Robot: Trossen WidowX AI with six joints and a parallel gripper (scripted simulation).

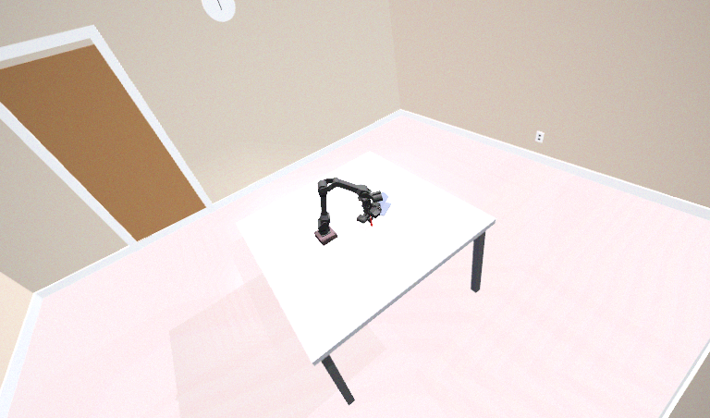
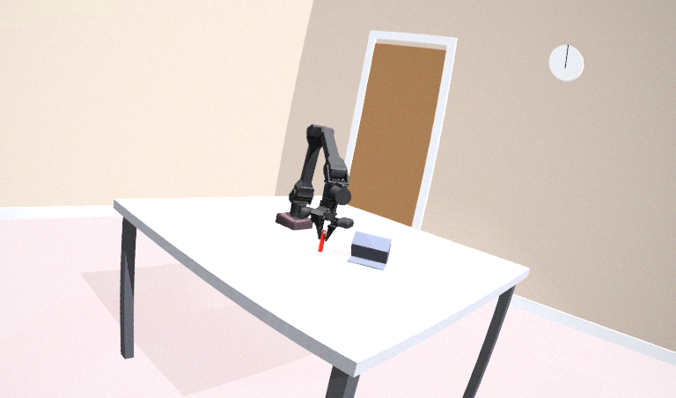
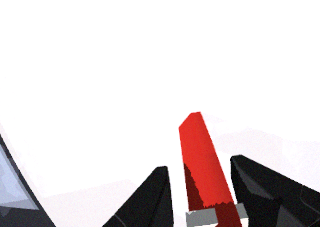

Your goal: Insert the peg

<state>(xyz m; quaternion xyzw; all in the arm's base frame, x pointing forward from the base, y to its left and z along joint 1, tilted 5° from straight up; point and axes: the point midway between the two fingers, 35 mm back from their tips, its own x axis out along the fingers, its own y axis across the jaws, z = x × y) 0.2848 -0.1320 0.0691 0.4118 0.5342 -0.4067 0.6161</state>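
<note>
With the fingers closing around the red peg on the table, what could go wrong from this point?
1. In the wrist view a gap shows between the left finger and the red peg, so the right finger may touch first, pushing or tipping the peg.
2. The peg has flat sides; an off-square grip could twist it, spoiling the match with the hole.
3. The sloped panel stands close by, so the end effector may clip it when lifting.
</note>
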